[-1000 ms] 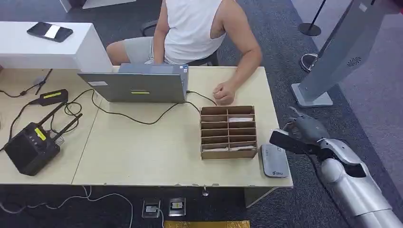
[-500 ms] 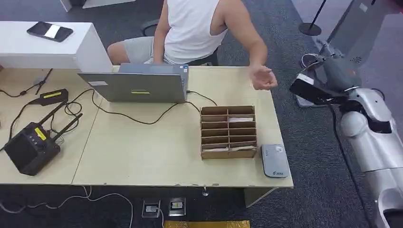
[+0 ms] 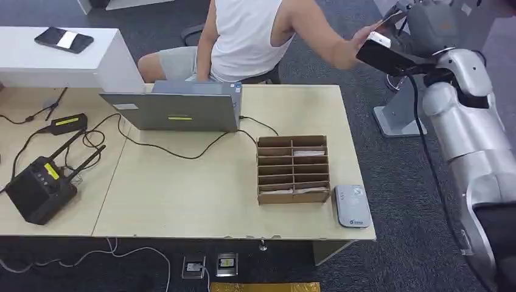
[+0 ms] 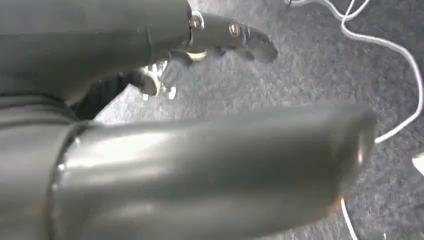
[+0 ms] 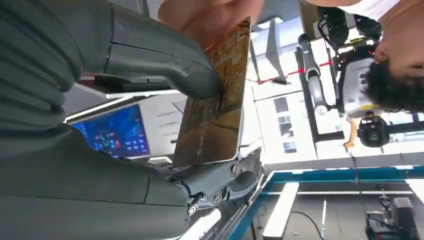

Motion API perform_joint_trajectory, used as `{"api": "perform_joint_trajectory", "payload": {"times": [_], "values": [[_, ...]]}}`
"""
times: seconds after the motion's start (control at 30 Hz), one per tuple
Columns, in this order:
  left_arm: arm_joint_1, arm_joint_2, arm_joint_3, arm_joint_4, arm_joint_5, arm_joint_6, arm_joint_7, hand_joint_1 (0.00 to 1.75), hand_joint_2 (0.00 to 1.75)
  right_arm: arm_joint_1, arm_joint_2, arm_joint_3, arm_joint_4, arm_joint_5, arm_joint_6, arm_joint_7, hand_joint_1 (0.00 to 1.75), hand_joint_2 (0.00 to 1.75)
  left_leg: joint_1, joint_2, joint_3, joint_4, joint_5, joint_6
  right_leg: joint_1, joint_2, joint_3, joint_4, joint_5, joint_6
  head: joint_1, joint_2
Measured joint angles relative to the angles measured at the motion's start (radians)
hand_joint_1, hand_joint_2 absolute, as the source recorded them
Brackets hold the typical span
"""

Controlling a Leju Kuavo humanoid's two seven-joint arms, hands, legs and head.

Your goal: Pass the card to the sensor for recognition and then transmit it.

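I see the card (image 5: 215, 105), brownish-gold and patterned, pinched upright in my right robot hand (image 3: 420, 24), raised beyond the table's far right corner. The grey card sensor (image 3: 352, 205) lies flat by the table's (image 3: 182, 194) near right edge, apparently untouched.

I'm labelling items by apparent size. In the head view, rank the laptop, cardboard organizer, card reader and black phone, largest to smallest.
1. Laptop
2. Cardboard organizer
3. Card reader and black phone: look similar, so unranked.
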Motion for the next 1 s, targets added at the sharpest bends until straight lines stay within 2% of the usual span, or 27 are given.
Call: {"api": "perform_joint_trajectory", "payload": {"times": [0.2, 0.23, 0.27, 0.3, 0.33, 0.53, 0.87, 1.0], "values": [[-0.02, -0.002, -0.009, 0.0, -0.014, -0.017, 0.01, 0.0, 0.0, -0.076, 0.091, 0.046, 0.163, 0.03, -0.054, 0.015, 1.75, 1.75, 0.0, 0.0, 0.001, 0.0, 0.0, 0.0, 0.0, 0.001, 0.0, 0.0, 0.0, 0.0, 0.0, 0.0], [-0.02, -0.002, -0.009, 0.0, -0.011, -0.016, 0.011, 0.0, 0.0, -0.081, 0.104, 0.051, 0.186, 0.03, -0.057, 0.015, 1.03, 1.75, 0.001, 0.001, 0.001, 0.0, 0.0, 0.0, 0.001, 0.001, 0.0, 0.0, 0.0, 0.0, 0.0, 0.0], [-0.02, -0.002, -0.009, 0.0, -0.01, -0.016, 0.011, 0.0, 0.0, -0.085, 0.115, 0.055, 0.205, 0.03, -0.059, 0.015, 1.03, 1.75, 0.001, 0.0, 0.001, 0.0, 0.0, 0.0, 0.001, 0.0, 0.0, 0.0, 0.0, 0.0, 0.0, 0.0], [-0.019, -0.002, -0.01, 0.0, -0.007, -0.016, 0.011, 0.0, 0.0, -0.087, 0.126, 0.06, 0.225, 0.03, -0.059, 0.016, 0.19, 1.75, 0.001, 0.0, 0.001, 0.0, 0.0, 0.0, 0.001, 0.0, 0.0, 0.0, 0.0, 0.0, 0.0, 0.0], [-0.019, -0.001, -0.01, 0.0, -0.006, -0.016, 0.011, 0.0, 0.0, -0.088, 0.137, 0.065, 0.249, 0.03, -0.059, 0.017, 0.0, 1.75, 0.001, 0.0, 0.001, 0.0, 0.0, 0.0, 0.001, 0.0, 0.0, 0.0, 0.0, 0.0, 0.0, 0.0], [-0.011, 0.0, -0.011, 0.0, 0.002, -0.015, 0.011, 0.0, 0.0, -0.087, 0.185, 0.095, 0.372, 0.035, -0.066, 0.018, 0.0, 1.75, 0.001, 0.0, 0.0, 0.0, 0.0, 0.0, 0.001, 0.0, 0.0, 0.0, 0.0, 0.0, 0.0, 0.0], [0.002, 0.002, -0.011, 0.0, 0.005, 0.001, 0.011, 0.0, 0.0, -0.083, 0.204, 0.105, 0.416, -0.033, -0.106, -0.007, 0.0, 1.75, 0.001, 0.0, 0.0, 0.0, 0.0, 0.0, 0.001, 0.0, -0.001, 0.0, 0.0, -0.001, 0.0, 0.0], [0.004, 0.005, -0.011, 0.0, 0.005, 0.005, 0.011, 0.0, 0.0, -0.084, 0.205, 0.099, 0.412, -0.143, -0.118, -0.074, 0.0, 1.75, 0.001, 0.0, 0.001, 0.0, 0.0, 0.0, 0.001, 0.0, 0.0, 0.0, 0.0, -0.001, 0.0, 0.0]]}}
